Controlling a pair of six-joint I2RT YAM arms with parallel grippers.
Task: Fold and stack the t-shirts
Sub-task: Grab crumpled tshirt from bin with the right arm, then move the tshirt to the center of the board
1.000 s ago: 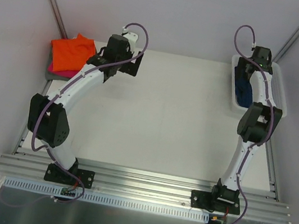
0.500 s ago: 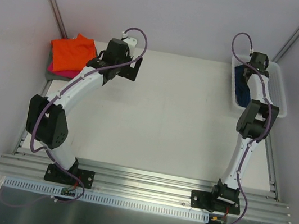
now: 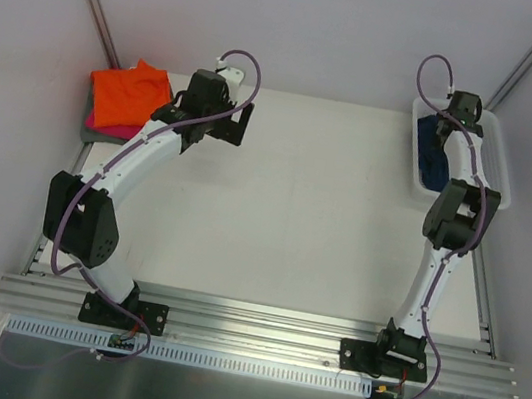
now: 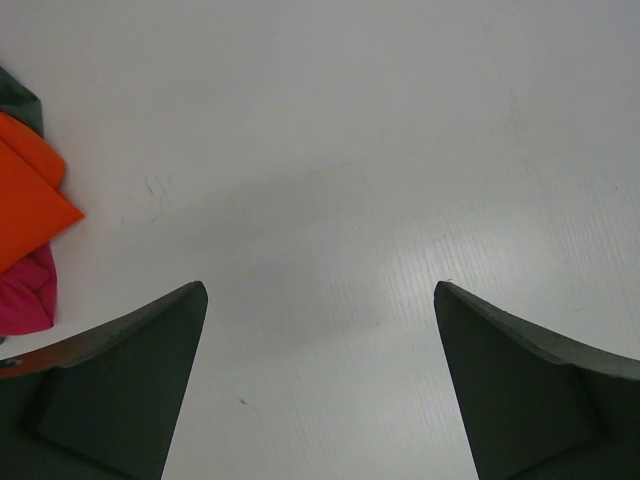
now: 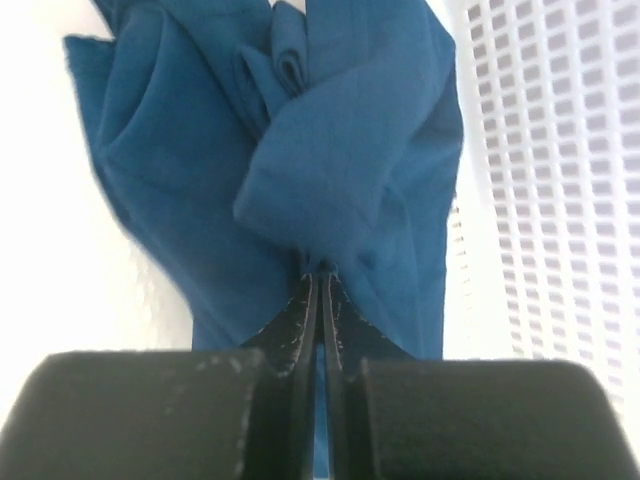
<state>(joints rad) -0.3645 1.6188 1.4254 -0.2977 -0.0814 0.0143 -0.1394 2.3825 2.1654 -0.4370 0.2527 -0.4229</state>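
Blue t-shirt point(image 5: 350, 150), soft and crumpled, sits in the white lattice basket point(image 5: 560, 150) at upper right, right gripper point(image 5: 320, 285) pinched tight on a fold. Left gripper point(image 4: 320, 288) spread wide over smooth table point(image 4: 350, 120), folded orange tee point(image 3: 125, 96) upper left.

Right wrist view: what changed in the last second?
The right gripper closed its fingers, pinching a fold of the blue t-shirt in the white basket; that arm barely shifted. Unchanged: left gripper open above the table, orange t-shirt at the far left corner.
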